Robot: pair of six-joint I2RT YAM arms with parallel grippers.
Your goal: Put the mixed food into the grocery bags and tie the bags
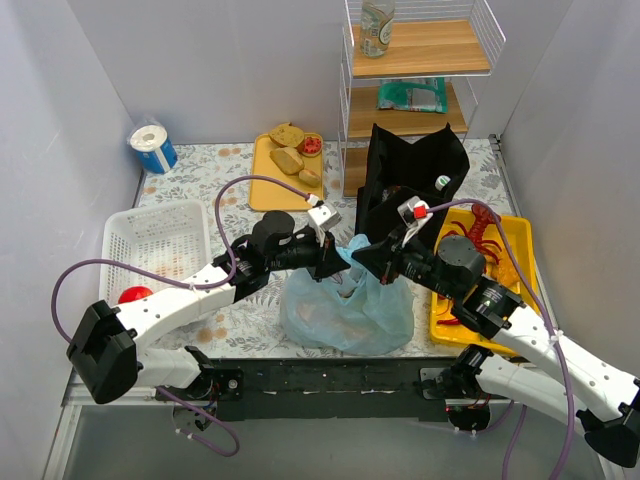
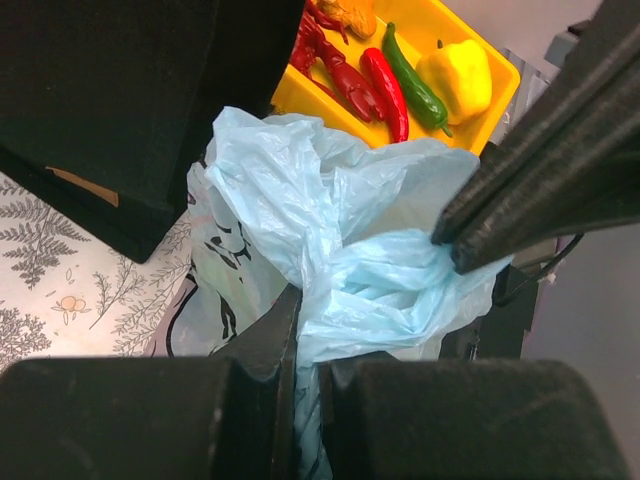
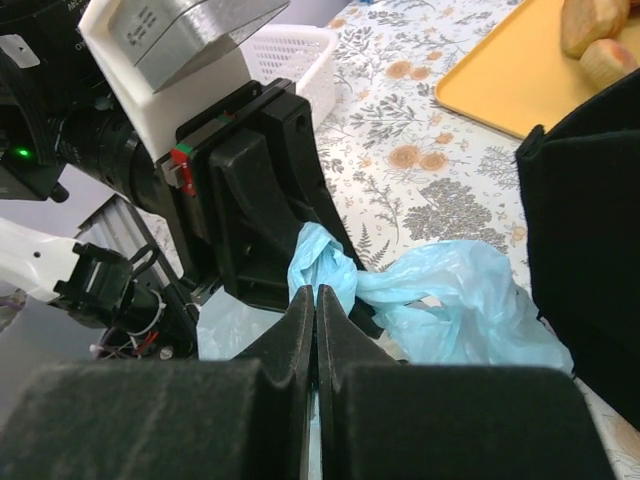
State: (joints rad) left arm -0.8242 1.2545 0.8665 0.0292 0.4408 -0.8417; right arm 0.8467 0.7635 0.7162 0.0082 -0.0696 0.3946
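Tying step, blue bag. The light-blue grocery bag point(image 1: 345, 312) sits at the middle of the near edge of the tabletop point(image 1: 215, 175), its upper plastic gathered into two strands. The left hand point(image 1: 328, 262) is pressed together on one strand. The right hand point(image 1: 375, 258), facing it and almost touching, pinches the other. The black grocery bag point(image 1: 410, 165) stands open-topped behind, toward the far right corner. The next move probably calls for crossing the strands and drawing them into a knot without the thin film slipping or tearing.
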